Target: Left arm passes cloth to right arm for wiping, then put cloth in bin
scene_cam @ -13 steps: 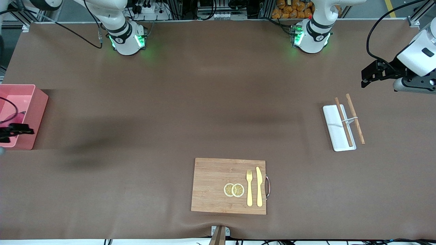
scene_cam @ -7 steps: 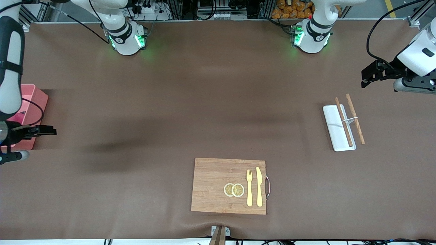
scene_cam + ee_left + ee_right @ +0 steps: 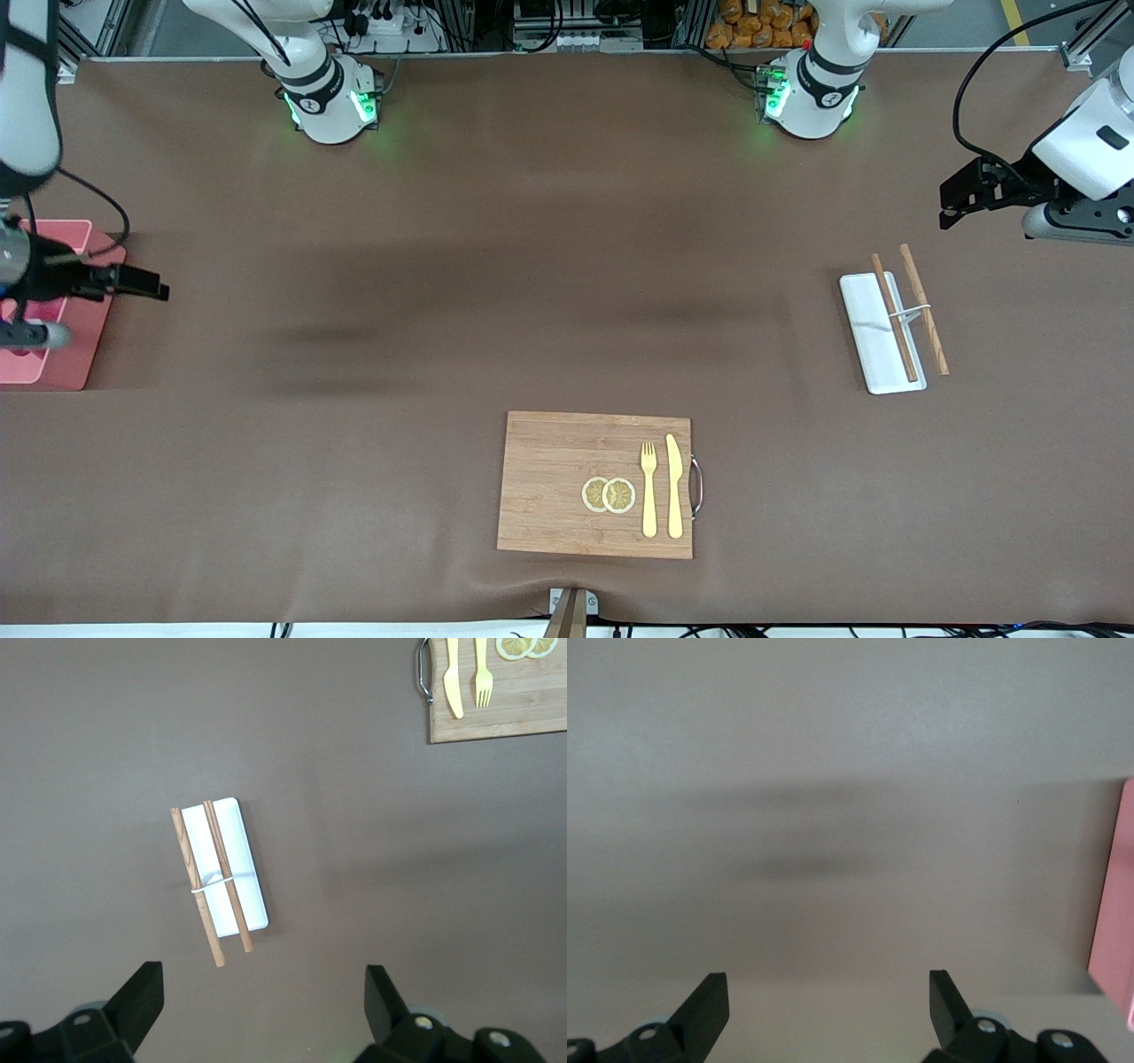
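At the right arm's end of the table we see the pink rectangular plastic bin (image 3: 53,372). The right arm's black two-finger gripper (image 3: 133,282) hangs in the air just over the bin's edge and the bare table beside it, its fingers (image 3: 700,1005) spread wide apart with nothing between them. The cloth does not show clearly to us in any view; what lies inside the bin is mostly hidden by the arm.

Toward the middle, well apart from either gripper and near the front camera, sits a rectangular bamboo cutting board (image 3: 567,461) with a metal handle. It carries two lemon slices (image 3: 609,494), a yellow fork (image 3: 648,489) and a yellow knife (image 3: 675,486).

The flat white rectangular tray (image 3: 873,341) lies below the left arm's black gripper (image 3: 974,190), with two brown wooden chopsticks (image 3: 911,310) across it. That gripper hovers, its fingers (image 3: 137,992) wide apart and empty.

We can read no writing or labels. The table is covered in a plain brown mat (image 3: 443,266); racks, cables and orange items stand past the arms' green-lit bases.
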{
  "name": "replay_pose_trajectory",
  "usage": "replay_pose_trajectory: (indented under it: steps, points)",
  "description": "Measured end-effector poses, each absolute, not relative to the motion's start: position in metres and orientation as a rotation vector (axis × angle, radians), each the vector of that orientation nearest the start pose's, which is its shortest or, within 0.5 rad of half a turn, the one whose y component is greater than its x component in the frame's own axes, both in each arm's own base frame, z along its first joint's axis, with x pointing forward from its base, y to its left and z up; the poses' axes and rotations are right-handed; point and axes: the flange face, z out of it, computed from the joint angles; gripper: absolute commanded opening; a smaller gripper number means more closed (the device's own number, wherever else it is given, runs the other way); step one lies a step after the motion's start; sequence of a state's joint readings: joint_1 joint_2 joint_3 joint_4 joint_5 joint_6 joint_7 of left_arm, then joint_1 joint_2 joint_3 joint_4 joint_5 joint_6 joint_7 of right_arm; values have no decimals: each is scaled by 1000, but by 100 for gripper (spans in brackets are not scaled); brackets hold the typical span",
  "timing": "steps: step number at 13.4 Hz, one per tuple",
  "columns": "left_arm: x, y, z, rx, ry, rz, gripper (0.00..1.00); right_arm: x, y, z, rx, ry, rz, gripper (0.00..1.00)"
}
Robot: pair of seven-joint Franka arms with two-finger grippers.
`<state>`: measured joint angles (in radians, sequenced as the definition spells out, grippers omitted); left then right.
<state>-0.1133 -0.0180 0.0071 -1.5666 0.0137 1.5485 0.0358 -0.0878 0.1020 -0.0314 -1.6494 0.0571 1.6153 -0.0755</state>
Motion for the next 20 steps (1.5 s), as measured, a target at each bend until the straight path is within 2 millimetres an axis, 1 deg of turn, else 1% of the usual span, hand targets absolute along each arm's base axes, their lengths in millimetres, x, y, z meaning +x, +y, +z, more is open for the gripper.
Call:
replay_pose_trajectory:
  steps: [2, 3, 4, 5, 8, 10, 12, 15, 20]
  points:
    - [544, -56, 634, -3120, 221, 0, 100, 550, -56, 564, -3073, 102, 134, 100]
    - [544, -56, 634, -3120, 220, 0, 100, 540, -55, 573, -3075, 102, 109, 100]
    - [544, -56, 634, -3120, 220, 0, 100, 536, -55, 579, -3078, 104, 82, 100]
    - [544, -56, 634, -3120, 220, 0, 100, 535, -55, 580, -3079, 106, 56, 100]
    - [544, -55, 634, -3121, 216, 0, 100, 538, -55, 584, -3083, 106, 10, 100]
    - [544, -54, 634, -3121, 216, 0, 100, 541, -52, 587, -3085, 95, -24, 100]
    - [544, -54, 634, -3121, 214, 0, 100, 549, -50, 596, -3088, 87, -85, 100]
    - [544, -54, 634, -3121, 213, 0, 100, 562, -52, 614, -3089, 87, -169, 100]
    - [544, -53, 634, -3121, 213, 0, 100, 565, -59, 611, -3089, 105, -165, 100]
